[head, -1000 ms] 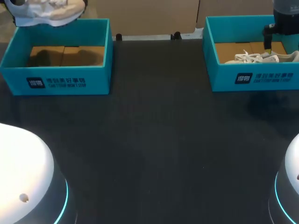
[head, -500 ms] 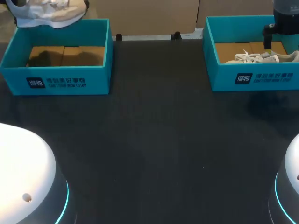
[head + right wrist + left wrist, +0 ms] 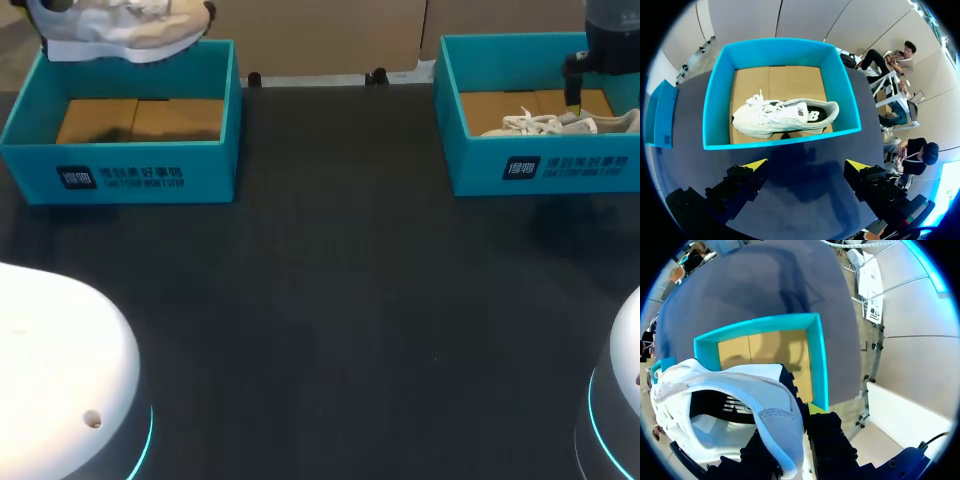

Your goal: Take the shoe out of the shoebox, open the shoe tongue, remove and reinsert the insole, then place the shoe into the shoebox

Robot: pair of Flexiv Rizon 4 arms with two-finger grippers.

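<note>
My left gripper [image 3: 799, 432] is clamped on the heel collar of the grey-and-white shoe [image 3: 730, 390], with a dark finger pressing it from either side. That shoe hangs in the air, sole down, over the far wall of the left shoebox [image 3: 120, 170], a teal box with a brown cardboard floor at the far left of the dark table [image 3: 330, 300]. My right gripper [image 3: 806, 165] is spread wide with nothing between its yellow tips. It hovers above the near wall of the right shoebox [image 3: 715, 105]. A white shoe [image 3: 785, 117] lies lengthwise on that box's floor, its laces loose.
</note>
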